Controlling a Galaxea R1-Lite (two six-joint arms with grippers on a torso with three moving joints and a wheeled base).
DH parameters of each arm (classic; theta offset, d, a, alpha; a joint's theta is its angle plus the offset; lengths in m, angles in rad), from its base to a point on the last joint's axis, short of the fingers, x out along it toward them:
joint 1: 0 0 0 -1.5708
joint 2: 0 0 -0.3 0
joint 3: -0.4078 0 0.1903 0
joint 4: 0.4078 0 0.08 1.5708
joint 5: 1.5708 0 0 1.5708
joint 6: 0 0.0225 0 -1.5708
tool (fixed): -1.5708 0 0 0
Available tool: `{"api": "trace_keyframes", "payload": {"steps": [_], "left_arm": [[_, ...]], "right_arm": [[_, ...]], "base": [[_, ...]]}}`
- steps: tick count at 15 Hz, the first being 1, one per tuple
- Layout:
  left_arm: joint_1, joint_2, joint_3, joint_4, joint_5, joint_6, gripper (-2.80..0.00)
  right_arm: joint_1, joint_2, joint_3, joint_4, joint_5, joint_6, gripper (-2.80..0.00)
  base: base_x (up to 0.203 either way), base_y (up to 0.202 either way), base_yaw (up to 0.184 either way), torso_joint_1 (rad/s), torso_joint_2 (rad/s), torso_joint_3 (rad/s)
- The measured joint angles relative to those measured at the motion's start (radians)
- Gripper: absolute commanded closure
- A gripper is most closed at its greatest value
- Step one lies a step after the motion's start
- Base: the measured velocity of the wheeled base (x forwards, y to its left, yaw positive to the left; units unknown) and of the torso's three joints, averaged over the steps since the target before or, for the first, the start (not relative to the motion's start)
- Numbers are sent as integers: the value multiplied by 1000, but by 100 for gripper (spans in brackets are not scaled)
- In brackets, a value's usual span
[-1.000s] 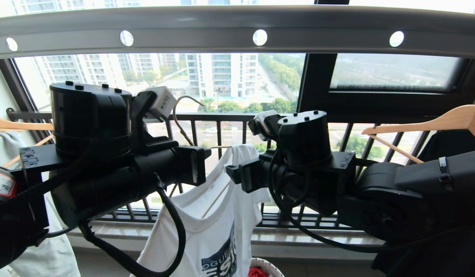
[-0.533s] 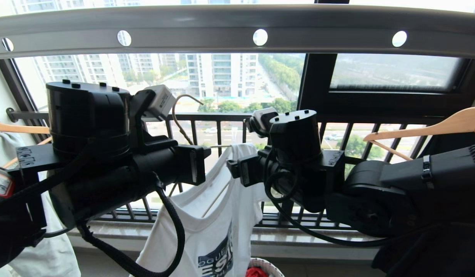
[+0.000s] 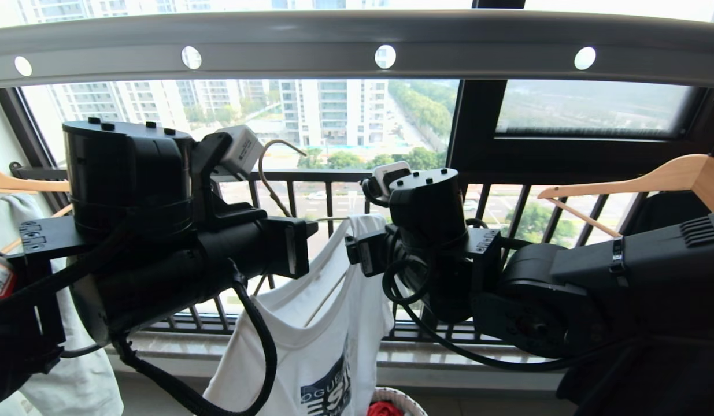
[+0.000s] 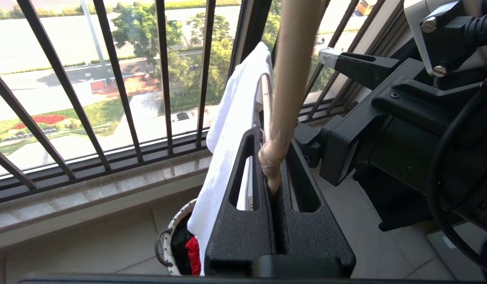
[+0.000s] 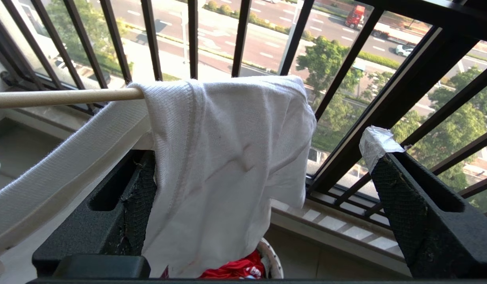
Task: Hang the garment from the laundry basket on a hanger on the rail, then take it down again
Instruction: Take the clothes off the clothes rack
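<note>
The white garment (image 3: 316, 346) with its dark logo drapes on the thin beige hanger (image 3: 270, 167), well below the grey holed rail (image 3: 357, 40). My left gripper (image 4: 273, 136) is shut on the hanger (image 4: 290, 79) at its neck, with the hook free in the air. My right gripper (image 5: 263, 150) is open at the garment's shoulder (image 5: 227, 138). That shoulder hangs over the hanger's arm (image 5: 62, 98) and covers one finger, while the taped fingertip (image 5: 375, 142) stands clear beside it. The laundry basket (image 3: 400, 398) is on the floor below.
Thick wooden hangers (image 3: 651, 179) with other clothes hang at both sides. The black barred window railing (image 3: 333, 173) stands just behind the garment. Red cloth (image 5: 231, 270) lies in the basket (image 5: 273, 260). A stone sill (image 4: 89, 193) runs under the railing.
My right arm has shifted left and closer to the garment's shoulder, its wrist turning. The left arm and the hanger have stayed where they were.
</note>
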Motion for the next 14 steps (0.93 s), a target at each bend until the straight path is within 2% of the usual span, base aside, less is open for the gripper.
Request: {"api": "trace_keyframes", "payload": {"steps": [2, 3, 9, 14], "left_arm": [[-5, 0, 1, 0, 11, 0, 0], [-5, 0, 1, 0, 13, 0, 0], [-7, -1, 3, 0, 19, 2, 0], [-5, 12, 5, -30, 67, 8, 0]], "right_arm": [[5, 3, -6, 0, -9, -4, -280], [7, 5, -7, 0, -10, -4, 0], [7, 5, -3, 0, -11, -5, 0], [6, -3, -1, 0, -11, -5, 0]], "base": [[0, 0, 0, 0, 0, 0], [0, 0, 0, 0, 0, 0], [0, 0, 0, 0, 0, 0], [0, 0, 0, 0, 0, 0]]}}
